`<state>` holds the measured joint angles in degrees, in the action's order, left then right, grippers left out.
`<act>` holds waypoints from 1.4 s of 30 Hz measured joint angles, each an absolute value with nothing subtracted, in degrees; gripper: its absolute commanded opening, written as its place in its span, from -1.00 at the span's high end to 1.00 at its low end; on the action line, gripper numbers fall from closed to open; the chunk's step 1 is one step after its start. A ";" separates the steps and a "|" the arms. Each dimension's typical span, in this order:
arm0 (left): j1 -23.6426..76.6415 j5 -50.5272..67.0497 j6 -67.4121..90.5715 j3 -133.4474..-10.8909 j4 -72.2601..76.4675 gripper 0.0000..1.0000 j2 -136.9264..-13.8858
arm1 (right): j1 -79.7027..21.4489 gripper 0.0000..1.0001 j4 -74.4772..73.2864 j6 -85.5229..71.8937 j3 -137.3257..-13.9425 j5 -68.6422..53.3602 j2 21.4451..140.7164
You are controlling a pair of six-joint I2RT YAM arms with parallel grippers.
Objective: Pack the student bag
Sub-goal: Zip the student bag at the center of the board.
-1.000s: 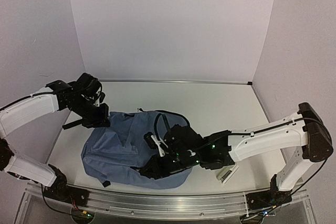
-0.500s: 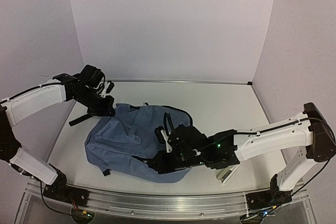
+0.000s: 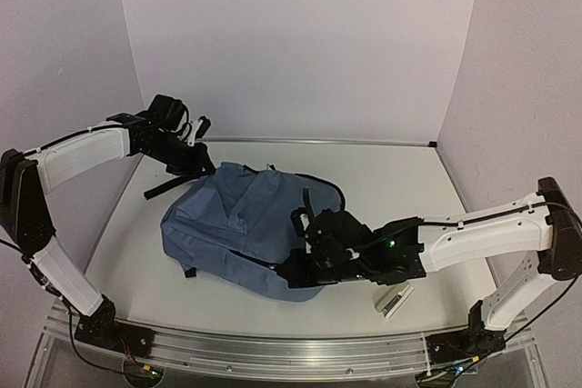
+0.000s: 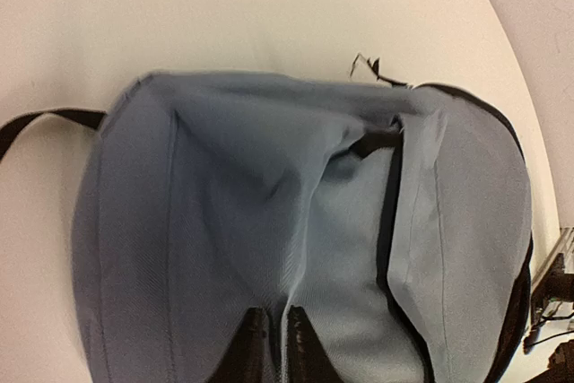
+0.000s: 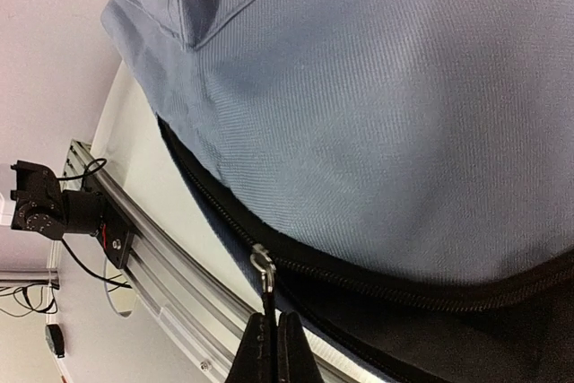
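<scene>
Tabletop (image 3: 391,179), pale and matt, forms the floor of a lilac-white booth. We see the back wall (image 3: 291,43) at 12 o'clock, the left wall (image 3: 55,61) at 9 and the right wall (image 3: 527,61) at 3. An aluminium rail (image 3: 273,344) carrying both arm bases closes the 6 o'clock edge. The student bag (image 3: 227,224) lies flat just toward 8 o'clock from the table's centre. Its black strap (image 3: 164,190) trails out toward 9. We find the left gripper (image 3: 195,159) at the bag's far corner, around 10 o'clock. In its wrist view the left gripper's fingers (image 4: 256,352) stand almost together, with a raised fold of blue fabric pinched between them. The right arm reaches in from 4 o'clock to the bag's near edge at 6 o'clock. There the right gripper (image 5: 272,329) is clamped fully closed on the metal zipper pull (image 5: 262,264) of the black zipper. A small pale object (image 3: 393,301), too small for us to identify, lies near the rail at 5 o'clock, just beside the right arm. Only a narrow band of surface separates the bag from the rail, and a slim strip separates it from the left edge. The widest bare stretch runs from 12 to 3 o'clock, between the bag and the back and right walls.
</scene>
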<state>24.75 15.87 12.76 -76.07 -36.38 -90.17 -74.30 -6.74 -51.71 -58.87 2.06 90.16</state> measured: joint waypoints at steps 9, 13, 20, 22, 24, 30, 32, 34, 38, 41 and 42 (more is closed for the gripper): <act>23.66 12.38 26.84 -69.27 -33.51 -0.85 -78.78 | -74.27 1.00 -7.86 -51.47 -58.91 3.40 90.11; 23.57 10.17 35.24 -62.43 -36.34 -0.92 -69.08 | -74.15 1.00 -8.26 -50.67 -59.74 3.79 90.74; 22.75 8.23 44.80 -53.47 -44.85 -0.95 -59.51 | -73.82 1.00 -8.27 -49.21 -60.86 3.99 92.05; 22.52 8.30 46.74 -50.87 -45.25 -0.90 -59.28 | -73.78 1.00 -8.27 -49.10 -60.86 4.03 92.05; 22.44 8.35 48.72 -48.09 -45.27 -0.83 -59.21 | -73.78 1.00 -8.27 -49.10 -60.86 4.05 92.05; 22.44 8.09 53.66 -41.36 -42.14 -0.52 -55.26 | -73.78 1.00 -8.21 -49.28 -60.86 4.21 92.05; 22.44 8.44 55.11 -39.64 -40.34 -0.40 -54.00 | -73.78 1.00 -8.20 -49.38 -60.86 4.25 92.05; 22.44 8.76 56.14 -38.50 -38.70 -0.32 -53.75 | -73.78 1.00 -8.19 -49.39 -60.86 4.25 92.05; 22.44 9.09 57.43 -36.70 -36.03 -0.14 -53.74 | -73.76 1.00 -8.06 -49.37 -60.86 4.25 92.36; 22.44 9.24 57.66 -36.01 -34.24 0.06 -53.74 | -73.75 1.00 -7.88 -49.36 -61.03 4.22 93.21; 22.44 9.26 57.86 -35.87 -33.69 0.15 -53.74 | -73.73 1.00 -7.81 -49.34 -61.23 4.21 93.58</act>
